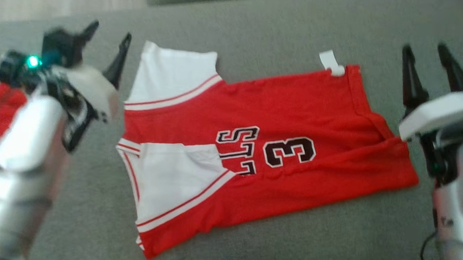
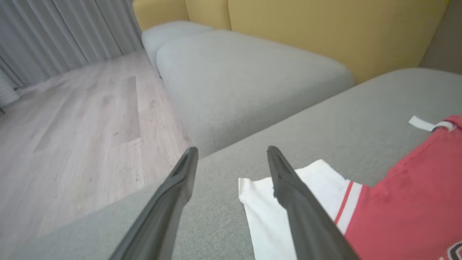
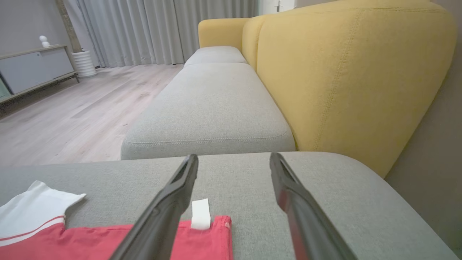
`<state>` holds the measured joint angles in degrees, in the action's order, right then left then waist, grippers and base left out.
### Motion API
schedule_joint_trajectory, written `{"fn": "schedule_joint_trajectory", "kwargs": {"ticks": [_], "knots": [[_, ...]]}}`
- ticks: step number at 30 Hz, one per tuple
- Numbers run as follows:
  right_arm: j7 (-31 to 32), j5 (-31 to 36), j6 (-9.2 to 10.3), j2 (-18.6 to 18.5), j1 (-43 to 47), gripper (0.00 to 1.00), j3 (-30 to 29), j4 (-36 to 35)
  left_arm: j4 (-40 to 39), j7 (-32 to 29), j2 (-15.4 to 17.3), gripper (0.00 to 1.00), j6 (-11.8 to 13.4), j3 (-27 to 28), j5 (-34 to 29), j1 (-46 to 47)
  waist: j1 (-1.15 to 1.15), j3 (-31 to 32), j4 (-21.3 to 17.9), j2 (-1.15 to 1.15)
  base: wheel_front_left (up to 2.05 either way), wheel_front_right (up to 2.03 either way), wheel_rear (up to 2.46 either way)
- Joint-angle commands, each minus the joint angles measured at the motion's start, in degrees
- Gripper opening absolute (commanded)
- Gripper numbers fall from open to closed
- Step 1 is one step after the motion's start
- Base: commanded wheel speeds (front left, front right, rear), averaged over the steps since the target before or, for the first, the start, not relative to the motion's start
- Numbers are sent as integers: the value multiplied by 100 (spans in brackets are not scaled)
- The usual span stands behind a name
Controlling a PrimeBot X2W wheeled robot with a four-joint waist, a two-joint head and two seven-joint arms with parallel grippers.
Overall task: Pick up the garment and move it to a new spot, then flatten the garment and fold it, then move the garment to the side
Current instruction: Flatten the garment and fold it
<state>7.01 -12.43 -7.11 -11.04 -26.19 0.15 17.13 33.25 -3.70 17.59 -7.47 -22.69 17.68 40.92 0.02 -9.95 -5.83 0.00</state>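
A red-and-white jersey point(image 1: 280, 121) lies spread across the middle of a grey sofa cushion point(image 1: 261, 31), its white shoulders to the left and its hem, with a white tag point(image 1: 331, 63), to the right. Thin, limp and light, it would likely sag and crease unless pinched at its edge corners. The left gripper point(image 1: 111, 29) and right gripper point(image 1: 424, 46) flank it, fingers spread wide, grasping nothing.

Left hand point(image 1: 111, 30) spread wide, right hand point(image 1: 424, 46) likewise
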Motion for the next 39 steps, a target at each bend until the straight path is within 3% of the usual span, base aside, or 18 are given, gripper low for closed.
{"fn": "schedule_joint_trajectory", "kwargs": {"ticks": [1,6,12,27,28,29,30,33,39], "knots": [[-56,38,-37,-58,-300,100,181,-169,13,-202,321,100,3,-75,230,468,-2,-528,-348,0,0,0,0],[-197,30,-37,-24,-825,100,475,-37,574,-948,878,100,0,-1074,1104,1387,-2,-993,-619,0,0,0,0],[-370,-16,-37,42,-1176,100,743,100,984,-1268,1321,100,-1,-1798,1848,1997,-2,-1331,-899,0,0,0,0],[-510,-38,-37,17,-1385,100,840,181,1485,-1879,1561,100,-2,-3030,3067,2433,-2,-1592,-1048,0,0,0,0],[-505,-34,-37,8,-1399,100,837,188,1477,-1963,1553,76,-2,-3085,3186,2423,-2,-1587,-1036,0,0,0,0],[-500,-29,-37,-7,-1414,100,825,196,1449,-2051,1539,13,-2,-3146,3304,2413,-2,-1578,-1015,0,0,0,0],[-495,-23,-37,-23,-1427,100,810,207,1405,-2131,1531,0,-2,-3208,3421,2402,-2,-1562,-989,0,0,0,0],[-476,8,-37,-106,-1479,100,765,247,1212,-1976,1540,0,-2,-3351,3706,2476,-2,-1473,-834,0,0,0,0],[-378,15,-37,-363,-1579,100,827,405,999,-1000,1429,0,-2,-3519,3565,2658,-2,-1271,-484,0,0,0,0]]}}
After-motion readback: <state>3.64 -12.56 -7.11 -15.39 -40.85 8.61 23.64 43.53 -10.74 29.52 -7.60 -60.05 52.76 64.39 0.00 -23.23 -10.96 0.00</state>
